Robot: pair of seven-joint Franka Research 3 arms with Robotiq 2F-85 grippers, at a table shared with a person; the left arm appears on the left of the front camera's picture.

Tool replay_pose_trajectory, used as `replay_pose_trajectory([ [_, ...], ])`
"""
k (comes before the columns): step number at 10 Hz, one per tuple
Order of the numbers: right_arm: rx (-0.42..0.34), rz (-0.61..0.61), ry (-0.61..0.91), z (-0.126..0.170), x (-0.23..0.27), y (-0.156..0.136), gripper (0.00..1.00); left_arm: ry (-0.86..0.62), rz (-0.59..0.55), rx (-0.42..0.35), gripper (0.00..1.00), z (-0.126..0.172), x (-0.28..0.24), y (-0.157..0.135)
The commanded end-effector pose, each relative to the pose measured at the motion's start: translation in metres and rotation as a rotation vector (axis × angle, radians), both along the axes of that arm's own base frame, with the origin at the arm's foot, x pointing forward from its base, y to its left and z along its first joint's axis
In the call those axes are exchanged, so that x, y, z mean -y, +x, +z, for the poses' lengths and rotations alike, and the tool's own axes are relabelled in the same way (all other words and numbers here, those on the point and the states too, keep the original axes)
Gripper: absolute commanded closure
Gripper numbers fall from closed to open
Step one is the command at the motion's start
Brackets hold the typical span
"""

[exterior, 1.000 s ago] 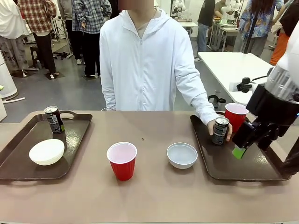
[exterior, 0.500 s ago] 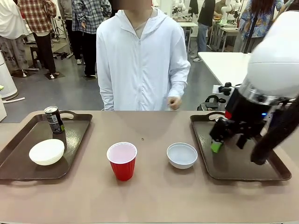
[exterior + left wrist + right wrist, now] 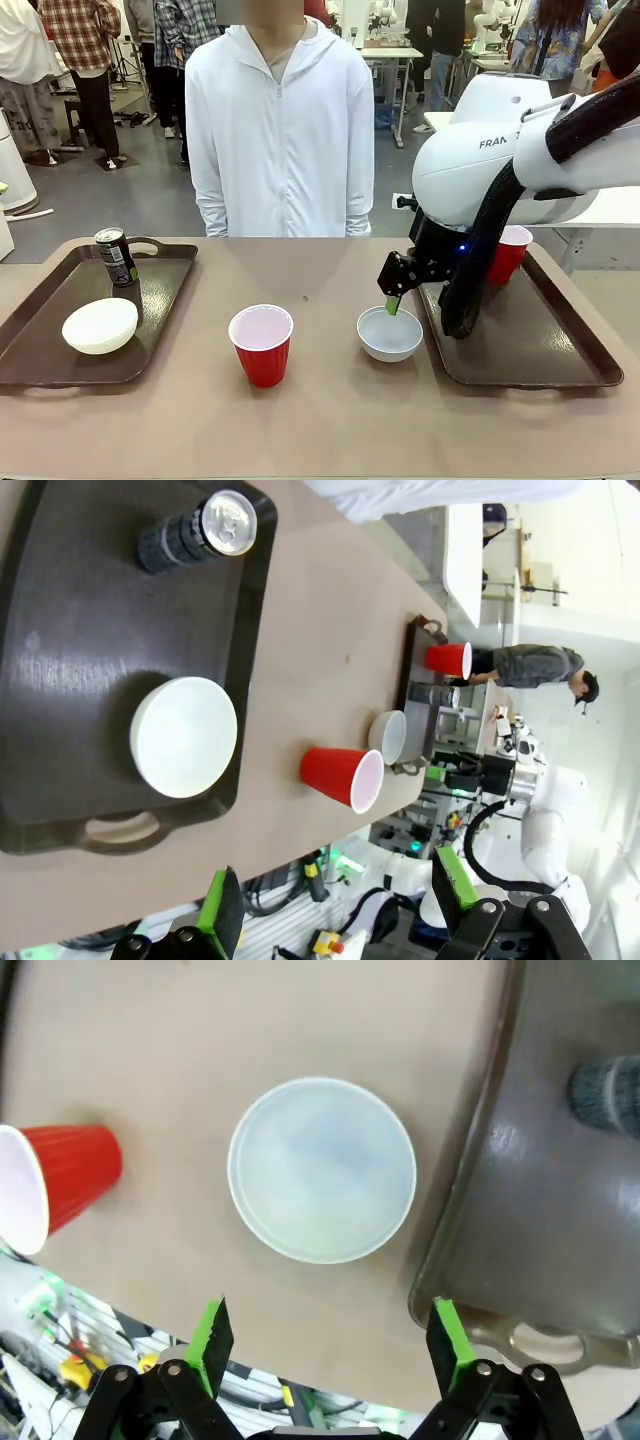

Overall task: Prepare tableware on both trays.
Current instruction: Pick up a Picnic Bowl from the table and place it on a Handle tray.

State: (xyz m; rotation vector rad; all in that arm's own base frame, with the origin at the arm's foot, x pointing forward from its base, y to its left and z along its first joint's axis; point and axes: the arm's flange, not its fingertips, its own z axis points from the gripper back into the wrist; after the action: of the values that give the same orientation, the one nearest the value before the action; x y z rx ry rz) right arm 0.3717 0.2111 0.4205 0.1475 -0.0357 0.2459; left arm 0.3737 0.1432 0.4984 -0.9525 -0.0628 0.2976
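Front view: right arm [image 3: 480, 170], shell lettered "FRAN", holds the right gripper [image 3: 394, 298] over the grey-white bowl [image 3: 390, 333] on the table [image 3: 330, 420], just beside the right tray [image 3: 520, 350]. A red cup [image 3: 510, 250] stands on that tray.

Left wrist view: left gripper [image 3: 337, 895] spread wide and empty off the near side of the left tray [image 3: 80, 640], which carries a can [image 3: 195, 530] and a cream bowl [image 3: 183, 736]. Can print illegible.

Right wrist view: right gripper fingers parted, holding nothing, bowl ahead of them.

Wide-angle look along a tan table [image 3: 310, 630], near tray [image 3: 80, 630] in dark brown holding a cream-white bowl [image 3: 183, 737] and an upright dark can [image 3: 195, 530], red cup [image 3: 342, 777] on the bare table, grey-white bowl [image 3: 391, 736] just beside a far tray [image 3: 412, 680] carrying a second red cup [image 3: 448, 659], left gripper [image 3: 335, 905] with green-padded fingers [image 3: 220, 912] spread wide at the bottom edge
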Motion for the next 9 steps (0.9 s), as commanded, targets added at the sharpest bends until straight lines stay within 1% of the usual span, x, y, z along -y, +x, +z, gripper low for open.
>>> replay_pose_trajectory([
  [1, -0.001, 0.019, -0.012, 0.010, 0.011, -0.019, 0.00, -0.009, -0.010, 0.011, 0.00, 0.001, -0.004, -0.001],
  [3, -0.001, 0.019, -0.012, 0.010, 0.011, -0.019, 0.00, -0.009, -0.010, 0.011, 0.00, 0.001, -0.004, -0.001],
  [4, -0.001, 0.003, -0.005, 0.007, 0.004, -0.008, 0.00, -0.009, -0.010, 0.011, 0.00, 0.001, -0.004, -0.001],
  [5, -0.005, -0.109, 0.012, -0.002, 0.002, 0.004, 0.00, -0.009, -0.010, 0.011, 0.00, 0.001, -0.004, -0.001],
  [6, 0.017, -0.207, -0.020, -0.016, -0.002, 0.016, 0.00, -0.009, -0.010, 0.011, 0.00, 0.001, -0.004, -0.001],
  [7, 0.036, -0.255, -0.039, -0.030, -0.007, 0.029, 0.00, -0.009, -0.010, 0.011, 0.00, 0.001, -0.004, -0.001],
  [9, 0.014, -0.327, -0.096, -0.054, -0.017, 0.048, 0.00, -0.009, -0.010, 0.011, 0.00, 0.001, -0.004, -0.001],
])
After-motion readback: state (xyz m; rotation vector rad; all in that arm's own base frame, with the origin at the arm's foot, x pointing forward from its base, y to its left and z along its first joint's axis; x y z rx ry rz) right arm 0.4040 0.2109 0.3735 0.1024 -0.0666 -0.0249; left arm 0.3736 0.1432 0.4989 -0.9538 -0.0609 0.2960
